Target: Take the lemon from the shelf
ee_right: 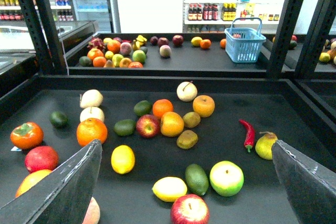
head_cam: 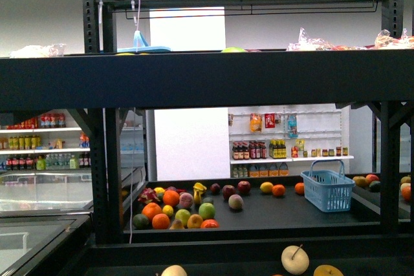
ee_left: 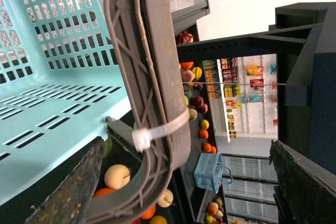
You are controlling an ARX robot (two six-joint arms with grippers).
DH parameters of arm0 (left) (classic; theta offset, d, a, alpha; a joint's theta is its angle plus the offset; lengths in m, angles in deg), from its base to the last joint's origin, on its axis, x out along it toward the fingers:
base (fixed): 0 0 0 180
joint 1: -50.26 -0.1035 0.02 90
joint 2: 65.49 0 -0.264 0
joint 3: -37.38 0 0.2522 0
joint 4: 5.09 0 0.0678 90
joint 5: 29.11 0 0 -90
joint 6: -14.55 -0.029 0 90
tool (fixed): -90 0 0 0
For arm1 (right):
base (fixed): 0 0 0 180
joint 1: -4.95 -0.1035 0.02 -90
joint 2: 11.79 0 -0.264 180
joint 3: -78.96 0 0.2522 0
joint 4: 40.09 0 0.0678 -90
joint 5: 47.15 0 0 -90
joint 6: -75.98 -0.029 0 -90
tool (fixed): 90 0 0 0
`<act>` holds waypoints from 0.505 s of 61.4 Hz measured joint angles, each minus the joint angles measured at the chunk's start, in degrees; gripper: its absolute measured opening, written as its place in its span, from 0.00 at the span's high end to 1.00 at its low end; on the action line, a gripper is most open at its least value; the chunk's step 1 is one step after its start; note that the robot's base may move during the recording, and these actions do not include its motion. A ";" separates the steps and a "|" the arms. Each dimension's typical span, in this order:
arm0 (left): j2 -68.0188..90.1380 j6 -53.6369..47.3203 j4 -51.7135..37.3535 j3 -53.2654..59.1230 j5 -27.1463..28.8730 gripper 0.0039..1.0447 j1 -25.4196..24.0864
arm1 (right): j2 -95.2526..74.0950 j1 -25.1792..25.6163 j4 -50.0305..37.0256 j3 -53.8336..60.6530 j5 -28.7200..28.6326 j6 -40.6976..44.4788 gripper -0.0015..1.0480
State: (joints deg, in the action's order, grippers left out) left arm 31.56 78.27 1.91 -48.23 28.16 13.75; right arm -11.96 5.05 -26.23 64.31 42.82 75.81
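In the right wrist view, two bright yellow lemons lie on the near tier of the black shelf [ee_right: 157, 83]. One lemon [ee_right: 123, 159] lies close to one finger [ee_right: 68, 187]. The other lemon [ee_right: 169, 189] lies between the fingers, beside a dark avocado [ee_right: 197, 179] and a red apple [ee_right: 189, 209]. My right gripper [ee_right: 186, 182] hangs open over them, touching neither. My left gripper [ee_left: 186, 182] is open and holds nothing, close to a pale turquoise basket [ee_left: 47, 77] with a grey handle [ee_left: 157, 77]. Neither gripper shows in the front view.
Oranges, apples, pears, a green apple [ee_right: 226, 178] and a red chilli [ee_right: 248, 134] crowd the near tier. The far tier [head_cam: 278, 214] carries more fruit and a blue basket [head_cam: 328, 189]. Black perforated uprights [ee_right: 286, 24] flank the tiers. A deep shelf rim [head_cam: 194, 79] spans the front view.
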 joint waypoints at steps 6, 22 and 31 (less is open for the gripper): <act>3.15 0.66 -0.17 -3.67 0.42 0.07 0.63 | 0.00 0.00 0.00 0.00 0.00 0.00 0.07; 8.90 1.92 1.42 -11.39 2.43 0.07 2.51 | 0.00 0.00 0.00 0.00 0.00 0.00 0.07; 10.34 1.81 2.51 -13.42 2.95 0.07 2.84 | 0.00 0.00 0.00 0.00 0.00 0.00 0.07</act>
State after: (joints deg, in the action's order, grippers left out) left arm 41.90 80.08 4.42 -61.65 31.11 16.59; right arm -11.96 5.05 -26.23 64.31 42.82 75.81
